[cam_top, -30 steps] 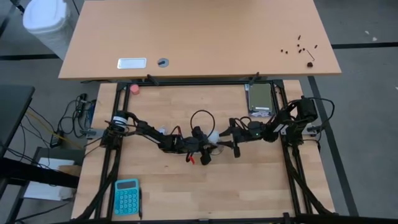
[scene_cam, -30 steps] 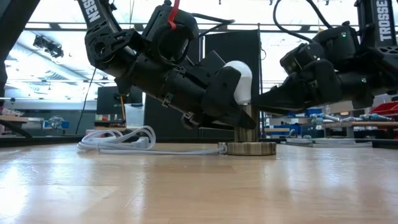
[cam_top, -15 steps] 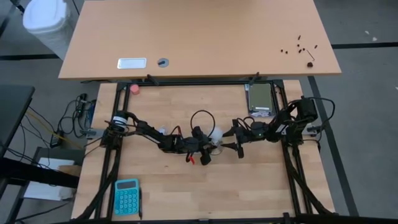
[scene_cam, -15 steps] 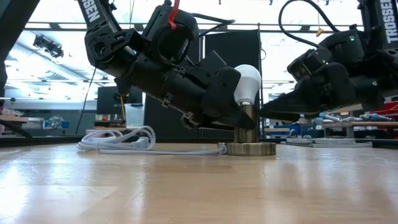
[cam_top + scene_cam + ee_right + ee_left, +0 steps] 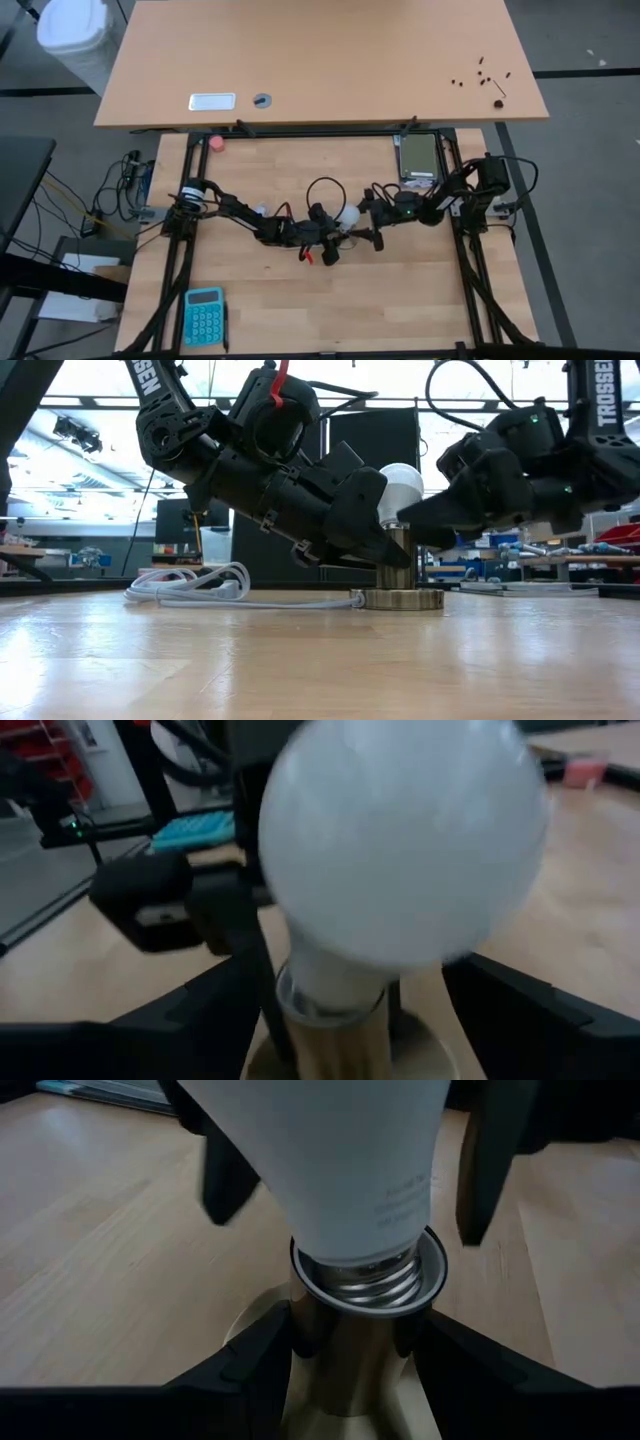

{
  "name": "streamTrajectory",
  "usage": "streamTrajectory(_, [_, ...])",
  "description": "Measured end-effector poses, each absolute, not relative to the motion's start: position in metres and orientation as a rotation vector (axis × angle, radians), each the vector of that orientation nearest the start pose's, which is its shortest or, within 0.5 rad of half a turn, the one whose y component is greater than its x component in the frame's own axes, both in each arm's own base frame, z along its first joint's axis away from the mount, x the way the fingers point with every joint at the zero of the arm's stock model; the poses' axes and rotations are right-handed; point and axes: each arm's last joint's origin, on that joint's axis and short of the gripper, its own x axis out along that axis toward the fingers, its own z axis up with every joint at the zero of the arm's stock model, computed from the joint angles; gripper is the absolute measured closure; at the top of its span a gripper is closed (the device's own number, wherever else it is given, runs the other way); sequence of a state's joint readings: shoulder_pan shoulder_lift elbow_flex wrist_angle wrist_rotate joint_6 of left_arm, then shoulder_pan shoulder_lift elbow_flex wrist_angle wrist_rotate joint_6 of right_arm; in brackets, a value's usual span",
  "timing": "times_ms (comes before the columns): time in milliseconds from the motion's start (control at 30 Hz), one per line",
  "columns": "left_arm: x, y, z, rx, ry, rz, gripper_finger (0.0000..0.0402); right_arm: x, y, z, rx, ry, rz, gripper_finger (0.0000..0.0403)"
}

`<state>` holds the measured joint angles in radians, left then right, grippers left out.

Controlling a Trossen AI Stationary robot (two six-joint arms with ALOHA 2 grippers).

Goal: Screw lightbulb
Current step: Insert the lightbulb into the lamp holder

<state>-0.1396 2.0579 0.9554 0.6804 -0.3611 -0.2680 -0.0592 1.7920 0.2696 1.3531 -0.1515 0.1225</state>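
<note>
Bulb (image 5: pixel 399 490): upright in socket (image 5: pixel 401 575) mid-table, threads part in; left wrist view shows a few turns of grey screw base above socket rim.
Socket: metal tube on round disc, white cord (image 5: pixel 210 588) trailing off it.
L gripper (image 5: pixel 345 1370): low at socket, fingers (image 5: pixel 240 1370) either side of the tube, touching it – looks clamped on socket to stop it turning.
R gripper (image 5: pixel 360 1010): at the bulb, jaws wide, one finger each side of globe, gap visible; has hold of nothing.
Step (guess): between twists, R let go to re-grip.
Handling: light, hollow, frosted shell. Prob. fragile & slick; squeeze gently. Rigid, no give, so pads may slip when twisting.
Where to grip: across widest part of globe or just under it on the white neck, axis kept in line w/ socket. Not on threads.
Risk: off-axis push = cross-thread or tips disc; too hard = crack.
Other: pink ball (image 5: pixel 216 143), calculator (image 5: pixel 203 314), both well apart from work.
</note>
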Motion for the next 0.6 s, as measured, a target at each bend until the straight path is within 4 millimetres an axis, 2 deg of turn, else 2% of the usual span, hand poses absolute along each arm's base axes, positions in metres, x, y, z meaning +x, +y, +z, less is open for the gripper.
streamTrajectory(167, [0.392,-0.045,0.106,-0.157,0.377,0.271,0.0204,0.246,-0.019,0.107,0.138,0.132,0.084,0.009])
streamTrajectory(333, [0.392,-0.045,0.106,-0.157,0.377,0.271,0.0204,0.246,-0.026,0.11,0.184,0.11,0.159,0.0094])
streamTrajectory(600, [0.392,-0.045,0.106,-0.16,0.379,0.252,0.0204,0.263,-0.035,0.108,0.184,0.105,0.319,0.0095])
